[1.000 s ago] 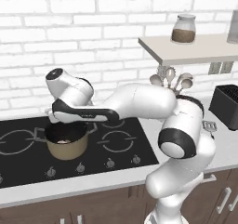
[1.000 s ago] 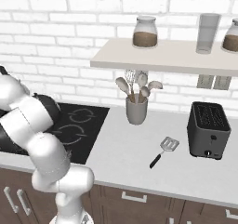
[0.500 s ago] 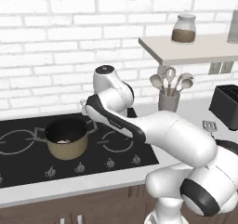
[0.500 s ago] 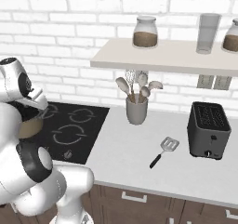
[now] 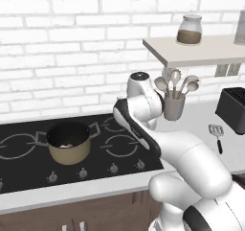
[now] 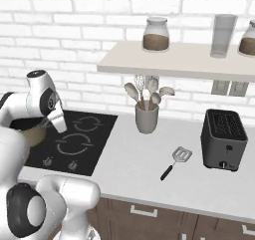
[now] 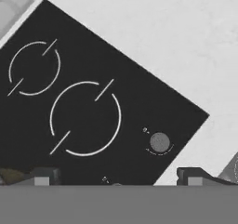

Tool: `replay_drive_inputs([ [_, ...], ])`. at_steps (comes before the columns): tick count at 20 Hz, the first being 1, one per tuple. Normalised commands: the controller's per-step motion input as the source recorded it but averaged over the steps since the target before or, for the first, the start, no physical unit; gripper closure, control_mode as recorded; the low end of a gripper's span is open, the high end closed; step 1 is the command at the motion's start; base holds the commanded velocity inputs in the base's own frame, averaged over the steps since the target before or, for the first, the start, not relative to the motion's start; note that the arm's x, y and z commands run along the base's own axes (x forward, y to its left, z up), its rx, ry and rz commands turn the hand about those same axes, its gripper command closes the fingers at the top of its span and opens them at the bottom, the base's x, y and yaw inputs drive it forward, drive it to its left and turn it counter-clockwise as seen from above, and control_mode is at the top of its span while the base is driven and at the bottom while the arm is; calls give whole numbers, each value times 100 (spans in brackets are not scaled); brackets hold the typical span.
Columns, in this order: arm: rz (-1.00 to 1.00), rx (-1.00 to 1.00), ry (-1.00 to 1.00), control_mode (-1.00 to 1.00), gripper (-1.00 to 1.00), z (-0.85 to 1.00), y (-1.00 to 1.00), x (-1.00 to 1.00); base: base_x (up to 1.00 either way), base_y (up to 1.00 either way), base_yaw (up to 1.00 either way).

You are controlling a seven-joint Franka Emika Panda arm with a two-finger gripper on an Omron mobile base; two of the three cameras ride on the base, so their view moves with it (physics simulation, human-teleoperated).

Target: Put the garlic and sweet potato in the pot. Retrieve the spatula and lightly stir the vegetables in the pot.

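The tan pot (image 5: 69, 147) stands in the middle of the cooktop (image 5: 119, 144). A small off-white lump, the garlic (image 5: 67, 145), shows low inside it. The sweet potato is hidden. On the grey counter right of the cooktop lies the spatula (image 6: 175, 162), with its slotted silvery head toward the toaster; it is also at the right in the left base view (image 5: 217, 135). My gripper (image 7: 116, 177) hangs open over the right-hand burners, its two fingertips (image 7: 42, 176) wide apart with nothing between them. A tan sliver of the pot (image 7: 9, 175) shows at the lower left of the hand view.
A grey utensil cup (image 6: 147, 118) with pale spoons stands at the back of the counter. A black toaster (image 6: 224, 139) sits at the right. A shelf (image 6: 174, 64) with jars hangs above. A cooktop knob (image 7: 159, 141) lies near the front edge.
The arm has swung right, from over the pot to above the right-hand burners. The gripper has stayed open. The pot and the spatula have not moved.
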Motion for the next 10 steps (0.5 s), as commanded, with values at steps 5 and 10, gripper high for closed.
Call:
replay_drive_inputs([
  [5, -83, 15, 6, -100, -100, 0, -51, 0, 0, 0, 0],
  [10, -79, 17, 3, -100, -100, 0, -57, 0, 0, 0, 0],
])
